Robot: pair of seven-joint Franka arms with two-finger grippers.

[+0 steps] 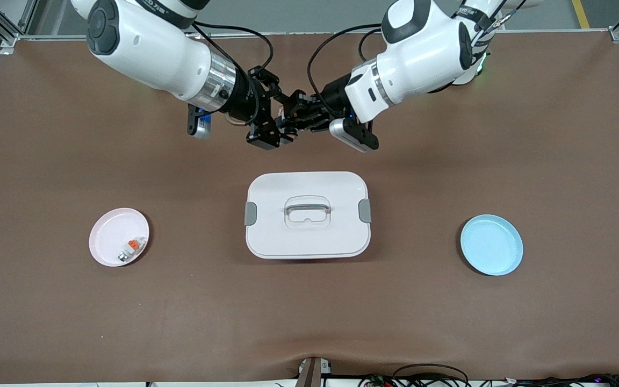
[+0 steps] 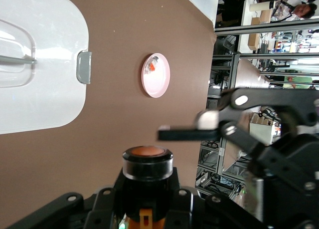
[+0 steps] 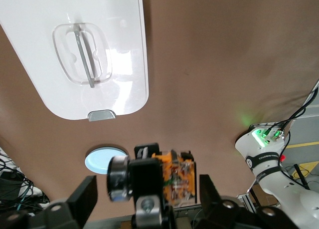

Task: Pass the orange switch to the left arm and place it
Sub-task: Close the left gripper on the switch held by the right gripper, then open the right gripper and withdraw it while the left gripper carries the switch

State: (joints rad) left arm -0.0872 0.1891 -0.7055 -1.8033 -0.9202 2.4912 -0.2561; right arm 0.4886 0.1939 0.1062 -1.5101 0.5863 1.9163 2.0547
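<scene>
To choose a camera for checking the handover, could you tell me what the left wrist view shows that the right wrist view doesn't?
Left wrist only: the pink plate, the switch showing its orange face. Right wrist only: the blue plate, the left arm's green-lit base. Both: the white box, and the switch held by the left gripper, the right gripper open around it, over the table.

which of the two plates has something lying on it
The pink plate, toward the right arm's end of the table; a small grey-white piece lies on it. The blue plate is bare.
</scene>
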